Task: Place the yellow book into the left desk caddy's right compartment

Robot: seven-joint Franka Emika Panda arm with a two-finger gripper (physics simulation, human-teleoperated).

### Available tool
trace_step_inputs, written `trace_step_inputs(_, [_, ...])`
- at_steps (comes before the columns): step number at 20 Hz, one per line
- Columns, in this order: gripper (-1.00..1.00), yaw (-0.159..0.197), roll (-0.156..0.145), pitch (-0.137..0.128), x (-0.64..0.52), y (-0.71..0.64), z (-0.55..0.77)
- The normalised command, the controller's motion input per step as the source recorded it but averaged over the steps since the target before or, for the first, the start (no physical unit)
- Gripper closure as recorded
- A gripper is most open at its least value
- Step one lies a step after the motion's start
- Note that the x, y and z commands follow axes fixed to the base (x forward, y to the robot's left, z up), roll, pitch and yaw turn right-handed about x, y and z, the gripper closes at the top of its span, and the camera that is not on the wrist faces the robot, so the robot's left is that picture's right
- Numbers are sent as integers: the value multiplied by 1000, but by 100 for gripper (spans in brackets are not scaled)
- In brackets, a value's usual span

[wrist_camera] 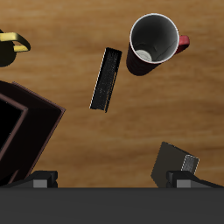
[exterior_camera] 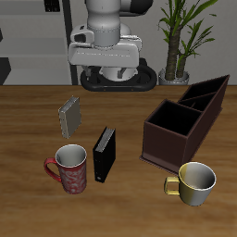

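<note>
The yellow book (exterior_camera: 69,116) stands upright on the table, greyish-tan with pale page edges; it also shows in the wrist view (wrist_camera: 178,163), close to one fingertip. The left desk caddy (exterior_camera: 184,118) is a dark brown open box with divider walls, partly seen in the wrist view (wrist_camera: 24,122). My gripper (exterior_camera: 109,78) hangs high over the back of the table, behind the yellow book. Its jaws stand wide apart and hold nothing, as the wrist view shows (wrist_camera: 114,180).
A black book (exterior_camera: 105,155) stands near the table's middle, also in the wrist view (wrist_camera: 106,79). A red mug (exterior_camera: 69,169) and a yellow mug (exterior_camera: 196,182) sit near the front edge. A potted plant (exterior_camera: 178,37) stands behind the table.
</note>
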Motion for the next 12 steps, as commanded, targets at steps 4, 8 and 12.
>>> trace_step_inputs(4, [-100,-26,-36,-18,-25,-436,-31])
trace_step_inputs(8, [-100,-42,-54,-25,-117,-605,-45])
trace_step_inputs(12, [-100,-32,-48,-16,-149,-416,-82])
